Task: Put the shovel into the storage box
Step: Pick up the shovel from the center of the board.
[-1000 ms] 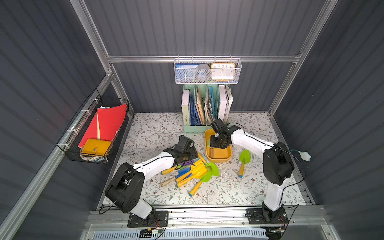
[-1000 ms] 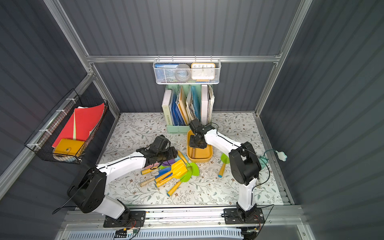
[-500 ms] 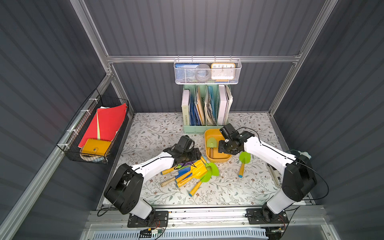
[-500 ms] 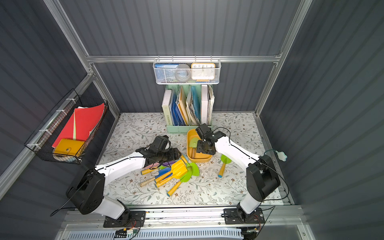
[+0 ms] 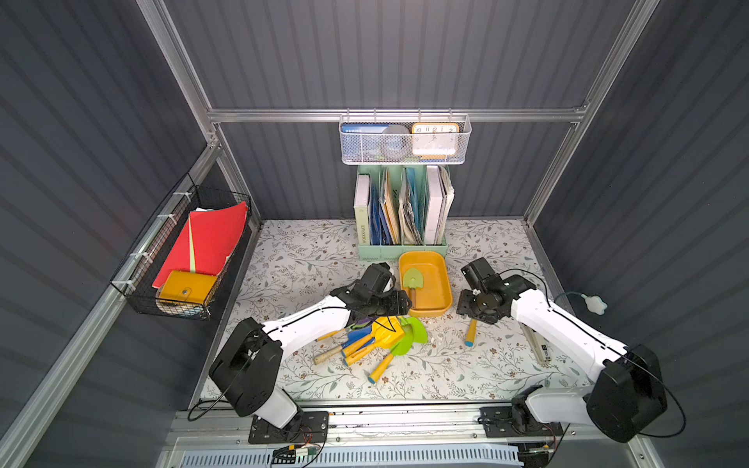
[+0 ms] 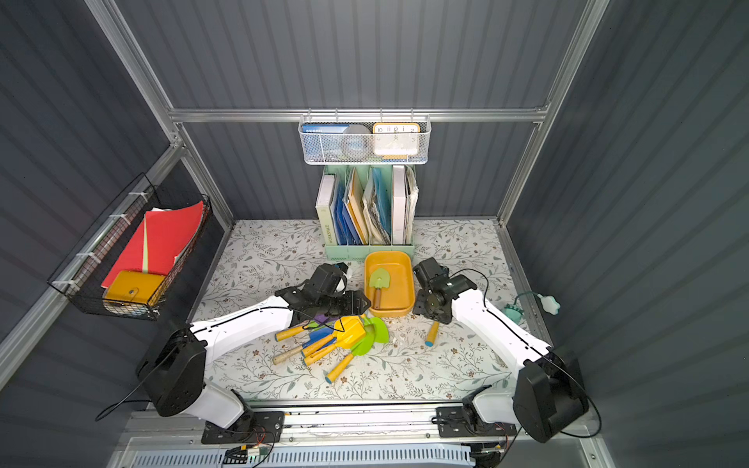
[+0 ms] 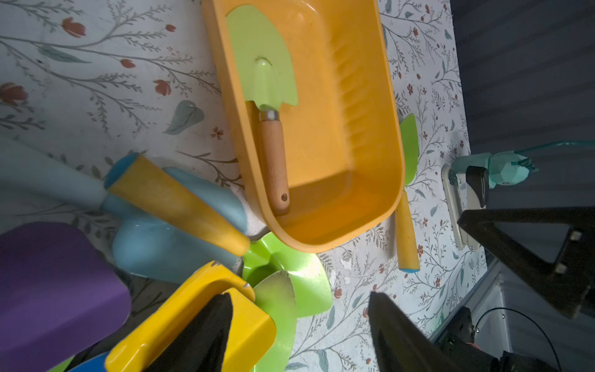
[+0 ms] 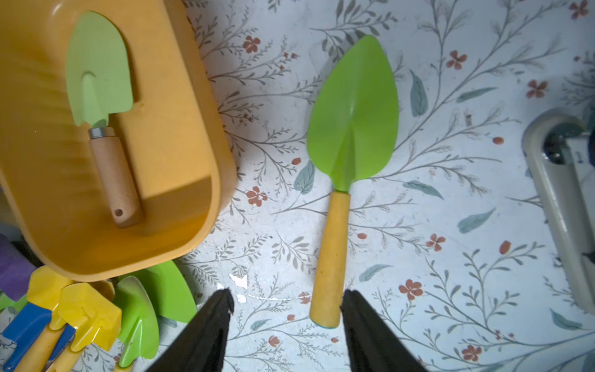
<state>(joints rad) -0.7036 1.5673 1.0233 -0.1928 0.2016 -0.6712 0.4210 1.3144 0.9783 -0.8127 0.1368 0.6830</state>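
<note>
1. Your storage box (image 5: pixel 437 283) (image 6: pixel 400 283) sits on the table (image 5: pixel 308 259), just in front of the mint file rack (image 5: pixel 401 252), between your two arms in both top views
2. One shovel (image 5: pixel 412 279) (image 6: pixel 378 281) already lies flat inside the box: pale green blade toward the rack end, wooden handle toward the near end, along the wall on your left arm's side
3. Your left claw (image 7: pixel 299 298) stands wide with nothing between the fingers (image 7: pixel 206 331). It hangs over the toy pile (image 5: pixel 377 338), and one finger overlaps the yellow toy (image 7: pixel 225 322)
4. The pile (yellow, blue, purple and green pieces with yellow handles) lies against the box's near end, and a green blade (image 8: pixel 161 290) is tucked under that corner
5. Your right claw (image 8: pixel 288 293) is also spread and holds nothing
6. A second shovel (image 8: pixel 352 122) lies flat on the table near the box's other long side, apart from it. It has a bright green blade and a yellow handle
7. The handle's end lies in the gap between the right claw's fingers (image 8: pixel 370 338), close to one of them; contact can't be told from this angle
8. In both top views your right arm hides the second shovel's blade, and only its blue-capped handle (image 5: pixel 470 335) (image 6: pixel 432 335) pokes out
</note>
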